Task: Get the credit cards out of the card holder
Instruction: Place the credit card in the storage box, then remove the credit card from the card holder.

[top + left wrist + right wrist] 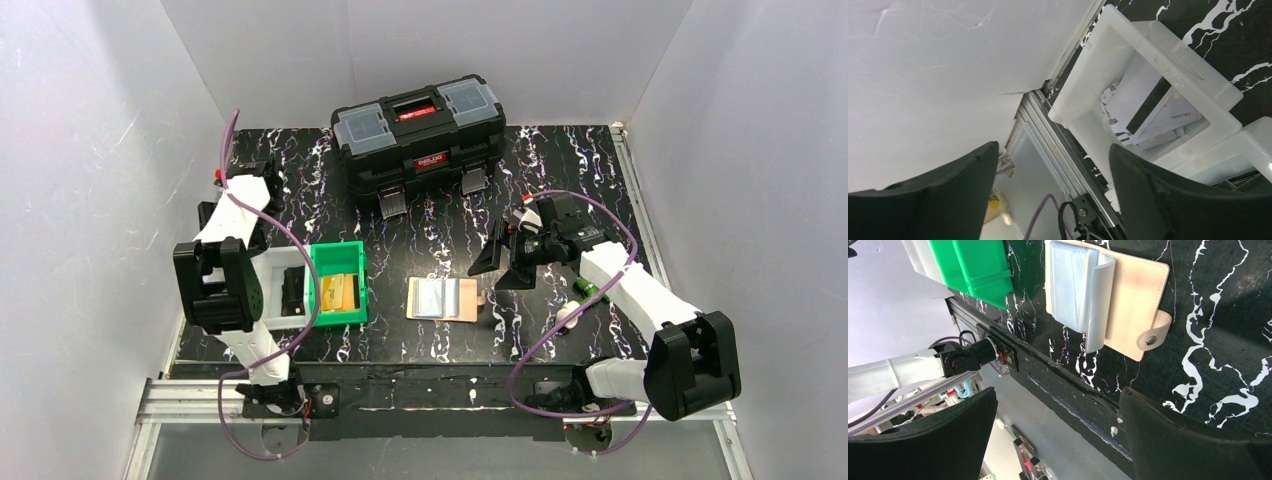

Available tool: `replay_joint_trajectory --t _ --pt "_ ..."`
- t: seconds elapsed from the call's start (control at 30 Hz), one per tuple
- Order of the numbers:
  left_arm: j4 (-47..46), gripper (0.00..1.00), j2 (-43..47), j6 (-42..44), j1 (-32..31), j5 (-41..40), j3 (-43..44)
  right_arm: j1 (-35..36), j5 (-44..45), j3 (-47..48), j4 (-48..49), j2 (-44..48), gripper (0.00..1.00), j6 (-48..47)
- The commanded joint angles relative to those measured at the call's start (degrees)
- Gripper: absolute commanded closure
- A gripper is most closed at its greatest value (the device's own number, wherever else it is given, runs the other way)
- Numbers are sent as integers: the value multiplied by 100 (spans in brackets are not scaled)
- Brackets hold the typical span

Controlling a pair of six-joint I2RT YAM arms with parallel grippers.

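Observation:
The card holder (470,300) lies open on the black marbled table, tan with a snap tab (1153,335); its clear, bluish sleeves (1075,287) stand up from it. Whether a card sits in the sleeves I cannot tell. Pale credit cards (1148,107), one showing a black stripe, lie in the white tray (1118,45). My left gripper (1053,147) hovers open near that tray with nothing between its fingers. My right gripper (1058,390) is open and empty, raised just right of the card holder (1138,295) and pointing past the table's near edge.
A black toolbox (420,135) stands at the back centre. A green bin (345,258) with yellow-tan slabs sits between the white tray (272,262) and the card holder. Small green and white items (583,290) lie beside the right arm. White walls enclose the table.

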State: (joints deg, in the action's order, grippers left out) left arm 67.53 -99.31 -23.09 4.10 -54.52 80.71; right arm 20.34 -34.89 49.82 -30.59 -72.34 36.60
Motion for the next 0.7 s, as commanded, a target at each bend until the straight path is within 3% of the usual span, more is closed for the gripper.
replay_joint_trajectory --t 0.0,0.13,0.3,0.5,0.6,0.67 --pt "90 13 399 -116 41 148 20 32 -69 150 -37 158 2 -113" --pt "7 2 682 -98 40 761 65 83 67 248 -158 38 2 -150" --pt "-581 2 1500 74 29 3013 -162 373 695 636 -530 -299 2 -285" --pt "-1258 2 2462 77 -90 5636 -754 1202 1734 1089 -636 -602 2 -7" --pt "-1607 2 2737 -266 -505 6723 -1099 1697 2199 1370 -650 -906 2 239" --pt "-1820 2 2806 -562 -1099 6831 -1233 1969 2429 1555 -651 -1188 2 377"
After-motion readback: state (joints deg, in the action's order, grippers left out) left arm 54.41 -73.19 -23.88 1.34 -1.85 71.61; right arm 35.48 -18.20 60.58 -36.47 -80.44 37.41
